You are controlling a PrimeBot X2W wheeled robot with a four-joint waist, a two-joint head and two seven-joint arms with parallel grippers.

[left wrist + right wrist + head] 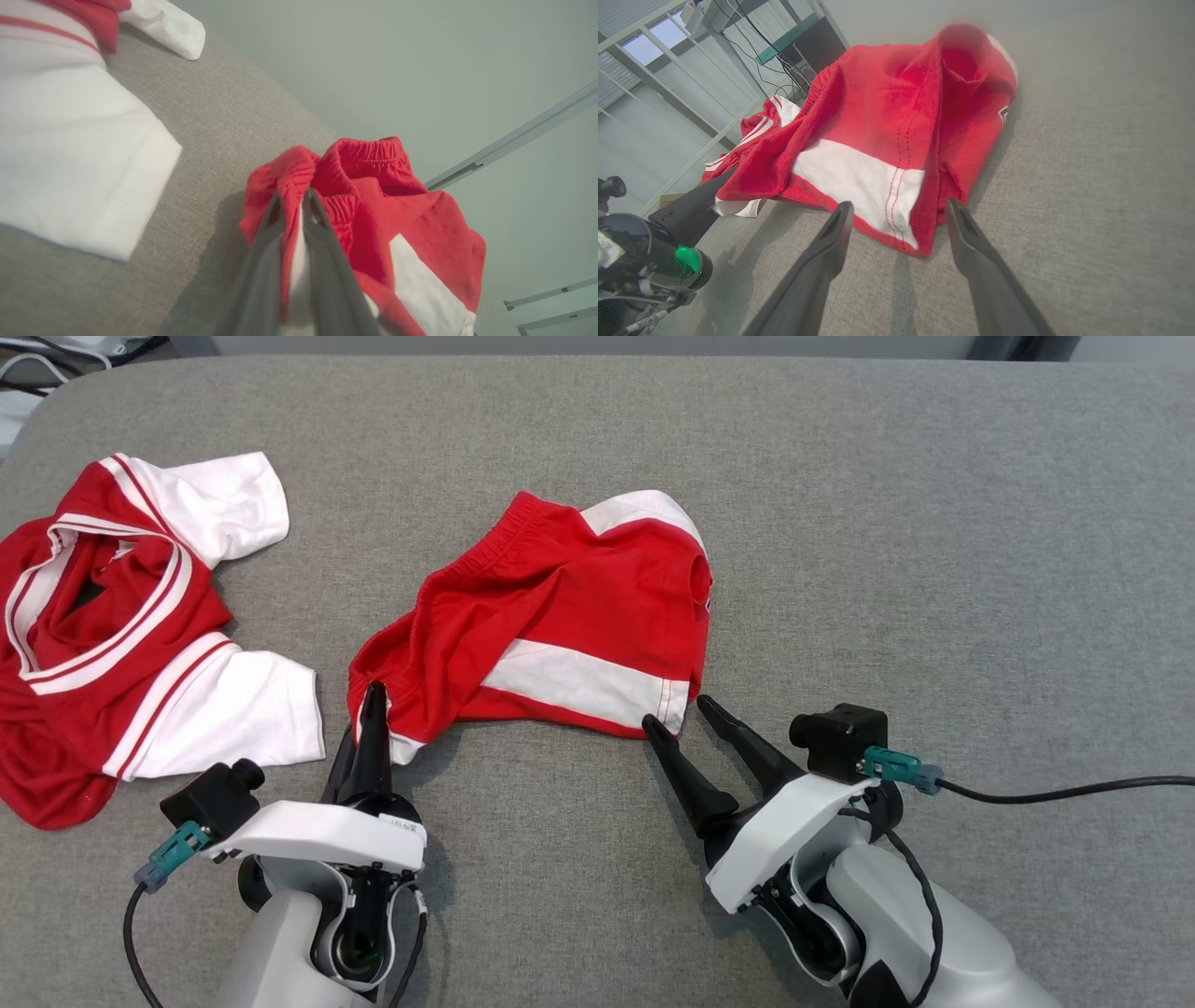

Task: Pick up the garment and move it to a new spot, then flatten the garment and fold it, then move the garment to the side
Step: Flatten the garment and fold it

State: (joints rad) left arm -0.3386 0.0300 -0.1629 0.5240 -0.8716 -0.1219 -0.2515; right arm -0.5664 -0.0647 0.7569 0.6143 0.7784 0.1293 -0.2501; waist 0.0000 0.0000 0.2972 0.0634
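The garment [579, 607], red shorts with a white band, lies crumpled in the middle of the grey padded surface [934, 569]. My left gripper [375, 695] is shut on the garment's near left corner; in the left wrist view the red and white cloth [406, 219] is pinched between the closed left gripper [292, 200]. My right gripper [679, 713] is open at the near right corner, one fingertip on each side of the hem. In the right wrist view the open right gripper [899, 207] straddles the white-banded corner of the garment [887, 107].
A second piece of clothing, a red and white shirt [121, 635], lies bunched at the left, its white sleeve [79, 154] close beside my left arm. Bare grey surface extends to the right and toward the far edge. Metal framing [668, 98] stands beyond the surface.
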